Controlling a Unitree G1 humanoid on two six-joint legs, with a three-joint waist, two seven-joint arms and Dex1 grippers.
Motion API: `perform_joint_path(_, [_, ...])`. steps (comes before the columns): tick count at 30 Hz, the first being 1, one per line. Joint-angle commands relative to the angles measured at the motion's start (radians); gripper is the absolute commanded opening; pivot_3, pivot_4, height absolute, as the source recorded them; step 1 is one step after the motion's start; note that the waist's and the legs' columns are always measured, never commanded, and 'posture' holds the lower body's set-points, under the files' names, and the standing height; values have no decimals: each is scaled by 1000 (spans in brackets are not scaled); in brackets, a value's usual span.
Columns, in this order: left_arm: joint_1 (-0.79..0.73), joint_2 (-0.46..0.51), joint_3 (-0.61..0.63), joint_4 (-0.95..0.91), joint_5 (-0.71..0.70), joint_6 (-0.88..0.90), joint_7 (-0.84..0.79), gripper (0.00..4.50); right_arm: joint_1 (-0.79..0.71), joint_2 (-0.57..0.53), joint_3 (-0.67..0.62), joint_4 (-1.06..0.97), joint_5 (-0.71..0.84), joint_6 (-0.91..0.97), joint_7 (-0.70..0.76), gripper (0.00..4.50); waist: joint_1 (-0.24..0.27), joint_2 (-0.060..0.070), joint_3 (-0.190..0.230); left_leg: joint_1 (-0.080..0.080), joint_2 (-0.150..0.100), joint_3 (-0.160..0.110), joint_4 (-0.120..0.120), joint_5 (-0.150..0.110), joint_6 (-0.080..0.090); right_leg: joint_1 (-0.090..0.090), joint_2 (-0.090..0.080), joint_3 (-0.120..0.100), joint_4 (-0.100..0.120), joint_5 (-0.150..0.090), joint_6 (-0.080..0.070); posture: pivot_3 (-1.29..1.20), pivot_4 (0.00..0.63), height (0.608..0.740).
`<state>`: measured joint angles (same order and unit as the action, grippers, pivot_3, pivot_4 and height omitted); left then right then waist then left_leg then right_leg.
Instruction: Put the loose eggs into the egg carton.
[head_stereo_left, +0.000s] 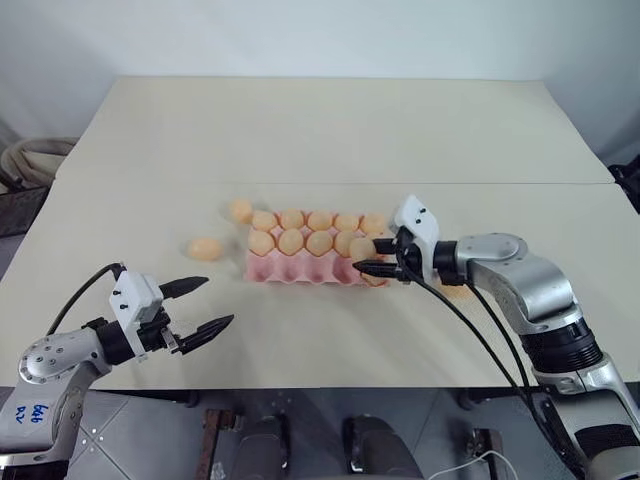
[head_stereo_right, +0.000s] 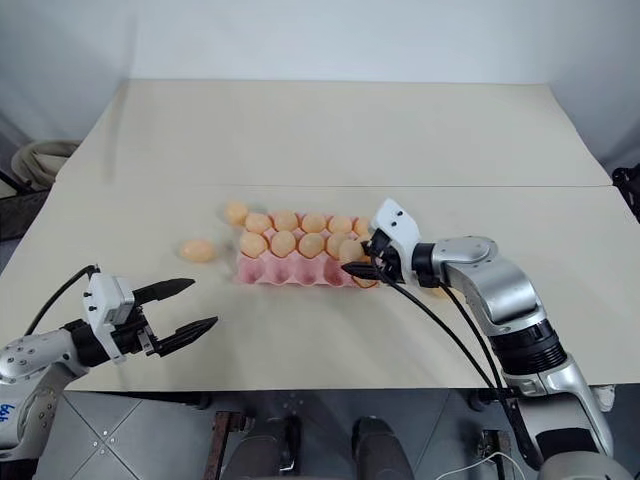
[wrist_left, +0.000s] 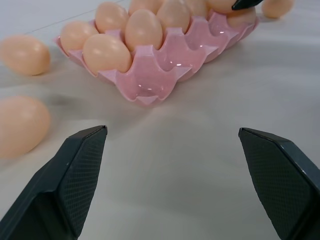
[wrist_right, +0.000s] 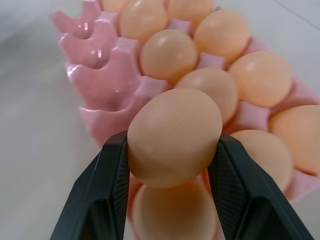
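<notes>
Pink egg carton (wrist_right: 95, 60) under your right claw (wrist_right: 172, 150) grasping an egg (wrist_right: 175, 135), front cups mostly visible, left claw (head_stereo_left: 195, 305) released.

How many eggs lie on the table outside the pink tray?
3 loose eggs: one left of the egg carton, one by its far-left corner, one right of it, under the right arm.

Pale orange-tan eggs (head_stereo_left: 205, 248) partly fill a pink (glossy) carton (head_stereo_left: 300, 268).
</notes>
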<state>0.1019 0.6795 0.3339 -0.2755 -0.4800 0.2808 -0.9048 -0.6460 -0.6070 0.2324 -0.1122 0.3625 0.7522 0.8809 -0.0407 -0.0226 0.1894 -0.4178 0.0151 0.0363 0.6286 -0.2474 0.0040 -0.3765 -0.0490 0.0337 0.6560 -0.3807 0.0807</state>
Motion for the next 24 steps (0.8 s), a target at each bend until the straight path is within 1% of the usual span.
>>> perform_joint_path(1, [-11,-7,-3,-41,-28,0,7,4500,3,7,3,-59,10,29,7,2017,-3,0,0,0,0,0,0,0,0,0,0,0,1,0,0,0,150,740])
perform_joint_path(2, [-21,-10,-8,-40,-31,3,9,4500,6,7,3,-66,9,33,6,2017,-4,0,0,0,0,0,1,0,0,0,0,0,1,0,0,0,150,740])
perform_joint_path(3, [-32,-13,-11,-39,-35,7,12,4500,8,7,2,-73,10,41,5,2275,-5,0,0,1,0,0,1,1,0,0,0,0,2,0,0,0,150,740])
perform_joint_path(5, [-49,-15,-22,-37,-38,12,14,4500,10,9,-1,-82,9,48,2,2825,-7,0,0,1,0,0,1,1,0,0,0,0,3,0,0,0,150,740])
perform_joint_path(8, [-70,-20,-42,-32,-38,15,14,4500,16,10,-19,-100,10,57,-16,3837,-10,0,0,1,0,0,1,1,0,0,0,0,3,0,0,0,150,740])
perform_joint_path(10, [-89,-26,-62,-23,-34,14,14,4500,43,-2,-82,-144,44,63,-22,4475,-10,0,0,1,0,0,0,1,0,0,0,0,3,0,0,0,150,740])
perform_joint_path(12, [-96,-27,-70,-18,-33,13,12,4500,67,-15,-121,-177,64,64,-23,4475,-10,0,0,0,0,0,0,1,0,0,0,0,2,0,0,0,150,740])
perform_joint_path(15, [-103,-26,-79,-13,-37,16,6,4500,178,-55,-245,-246,100,28,-21,4475,-7,0,0,0,0,0,0,1,0,0,0,0,2,0,0,0,150,740])
perform_joint_path(17, [-113,-26,-89,-5,-38,17,0,4500,298,-88,-352,-288,110,-8,-21,4475,1,0,0,0,0,0,0,1,0,1,0,-1,1,0,0,0,150,740])
perform_joint_path(19, [-124,-27,-95,4,-39,20,-4,4500,392,-112,-423,-315,111,-38,-22,4475,12,0,0,0,0,0,0,1,0,1,0,-1,1,0,0,0,150,740])
perform_joint_path(22, [-165,-25,-121,36,-33,17,-26,4500,568,-110,-576,-331,118,-114,-17,4475,13,0,0,1,0,0,1,1,0,2,1,0,2,0,0,0,150,740])
perform_joint_path(24, [-200,-25,-138,60,-29,16,-40,4500,663,-106,-655,-319,112,-177,-6,4475,15,0,0,4,0,0,1,1,1,5,1,0,2,0,0,0,150,740])
